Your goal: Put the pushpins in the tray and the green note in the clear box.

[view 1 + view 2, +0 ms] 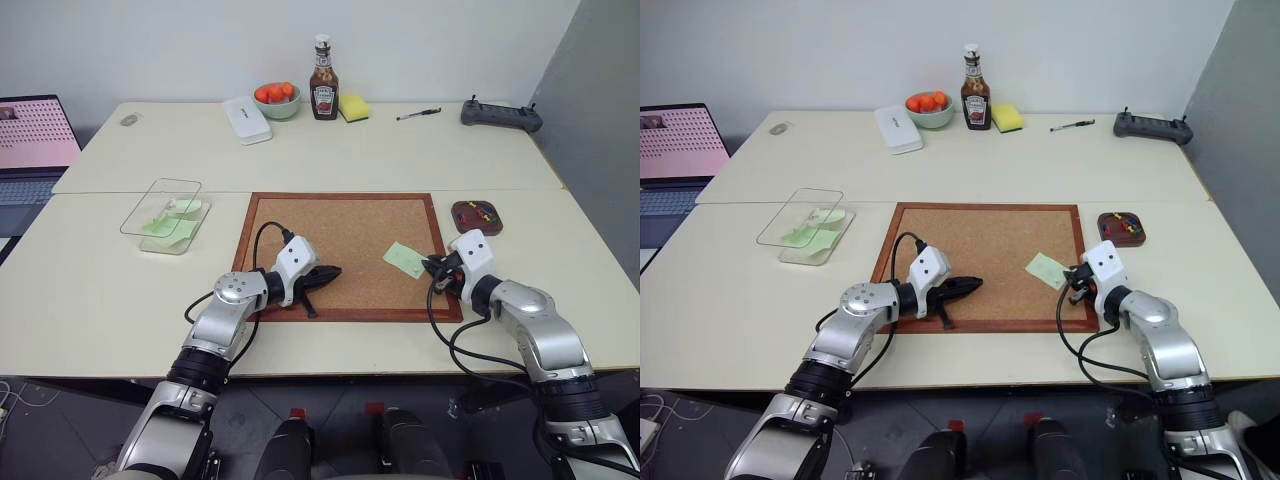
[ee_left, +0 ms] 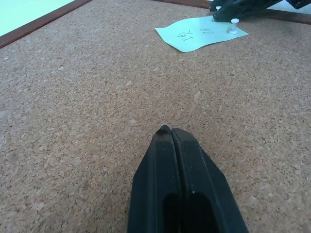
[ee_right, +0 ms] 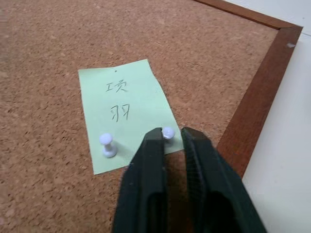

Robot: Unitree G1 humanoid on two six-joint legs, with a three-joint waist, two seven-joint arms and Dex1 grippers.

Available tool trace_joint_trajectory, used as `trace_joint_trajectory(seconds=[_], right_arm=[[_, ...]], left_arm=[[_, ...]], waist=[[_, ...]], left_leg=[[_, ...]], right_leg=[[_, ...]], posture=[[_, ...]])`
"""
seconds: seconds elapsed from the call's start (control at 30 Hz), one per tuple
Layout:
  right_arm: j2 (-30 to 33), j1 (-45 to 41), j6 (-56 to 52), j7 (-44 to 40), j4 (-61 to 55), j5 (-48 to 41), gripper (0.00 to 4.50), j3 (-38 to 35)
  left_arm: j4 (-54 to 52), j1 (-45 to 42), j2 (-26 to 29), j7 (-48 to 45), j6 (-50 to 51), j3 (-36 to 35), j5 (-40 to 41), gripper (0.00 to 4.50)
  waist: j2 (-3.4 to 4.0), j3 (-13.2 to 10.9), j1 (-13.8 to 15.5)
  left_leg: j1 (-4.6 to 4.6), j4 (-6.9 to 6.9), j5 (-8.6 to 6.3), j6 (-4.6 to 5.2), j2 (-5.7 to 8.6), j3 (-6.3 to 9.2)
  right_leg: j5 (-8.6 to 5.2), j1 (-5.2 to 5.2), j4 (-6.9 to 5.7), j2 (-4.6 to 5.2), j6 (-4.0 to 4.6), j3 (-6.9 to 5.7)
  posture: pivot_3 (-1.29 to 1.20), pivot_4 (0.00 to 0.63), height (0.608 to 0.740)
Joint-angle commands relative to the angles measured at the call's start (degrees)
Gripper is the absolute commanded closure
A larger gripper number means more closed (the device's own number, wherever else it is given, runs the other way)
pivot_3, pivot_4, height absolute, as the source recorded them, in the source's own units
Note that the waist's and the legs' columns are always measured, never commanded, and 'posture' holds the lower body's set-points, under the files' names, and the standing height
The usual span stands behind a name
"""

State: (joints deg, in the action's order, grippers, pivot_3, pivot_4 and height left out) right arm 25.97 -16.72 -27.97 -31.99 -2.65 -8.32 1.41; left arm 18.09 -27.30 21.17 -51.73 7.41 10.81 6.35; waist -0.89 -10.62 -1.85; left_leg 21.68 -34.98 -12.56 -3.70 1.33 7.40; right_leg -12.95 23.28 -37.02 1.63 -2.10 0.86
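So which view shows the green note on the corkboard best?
The right wrist view: the green note lies close, its writing and two white pushpins clear. The left wrist view shows it far off; both eye views show a small slip.

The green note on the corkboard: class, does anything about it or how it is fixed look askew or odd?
The green note lies at an angle to the corkboard frame. Two white pushpins stand along one edge, leaving the rest loose. Nothing looks spilled or damaged.
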Motion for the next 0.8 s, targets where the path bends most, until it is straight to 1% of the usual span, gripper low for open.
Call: trace_joint_trajectory(seconds=[0.03, 0.53, 0.8], right_arm=[[0.43, 0.12, -0.12, -1.55, -4.20, -1.93, 4.46, -0.75], [-0.59, -0.01, 0.75, -3.16, -6.50, -5.98, 4.46, -2.19], [-0.80, -0.85, 0.40, -2.35, -7.33, -7.24, 4.46, -3.29]], left_arm=[[0.84, 1.08, 0.32, -0.28, 0.72, 0.78, -0.80, 4.50], [0.86, 1.52, 0.33, -0.14, 0.67, 1.10, -1.24, 4.50], [0.74, 1.65, 0.41, -0.23, 0.86, 1.26, -1.26, 4.50]], waist=[[0.00, 0.00, 0.00], [0.00, 0.00, -0.07], [0.00, 0.00, -0.04]], left_leg=[[0.00, 0.00, 0.00, 0.00, 0.00, 0.00], [0.00, 0.00, 0.00, 0.00, -0.01, 0.00], [0.00, 0.00, 0.00, 0.00, -0.01, 0.01]], right_leg=[[0.00, 0.00, 0.00, 0.00, 0.00, -0.01], [0.00, 0.00, 0.00, 0.00, 0.00, -0.01], [0.00, 0.00, 0.01, 0.00, 0.00, -0.01]], posture=[[0.00, 0.150, 0.740], [0.00, 0.150, 0.740], [0.00, 0.150, 0.740]])
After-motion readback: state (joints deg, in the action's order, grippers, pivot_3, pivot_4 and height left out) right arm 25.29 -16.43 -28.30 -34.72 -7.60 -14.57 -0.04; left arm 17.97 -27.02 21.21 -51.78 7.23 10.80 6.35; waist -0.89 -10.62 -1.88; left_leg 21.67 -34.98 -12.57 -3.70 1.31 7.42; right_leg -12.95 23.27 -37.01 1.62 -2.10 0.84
